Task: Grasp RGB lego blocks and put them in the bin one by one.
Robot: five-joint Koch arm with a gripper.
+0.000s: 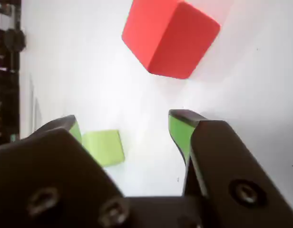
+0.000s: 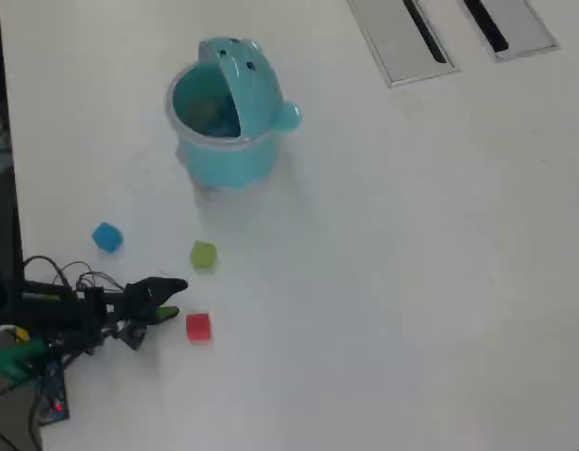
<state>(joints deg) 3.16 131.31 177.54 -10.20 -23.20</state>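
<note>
Gripper jaws spread wide, empty, red block at its 4 o'clock overhead. Green block lies at 1 o'clock, blue block at 11. Bin stands lid-open at 12, well apart.

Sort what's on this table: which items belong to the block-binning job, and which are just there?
Part of the job:
- red block
- yellow-green block
- blue block
- teal bin, lid open
- gripper, open, just left of the red block in the overhead view

Just there:
- two grey slotted panels at the table's top edge
- loose wires by the arm
</note>
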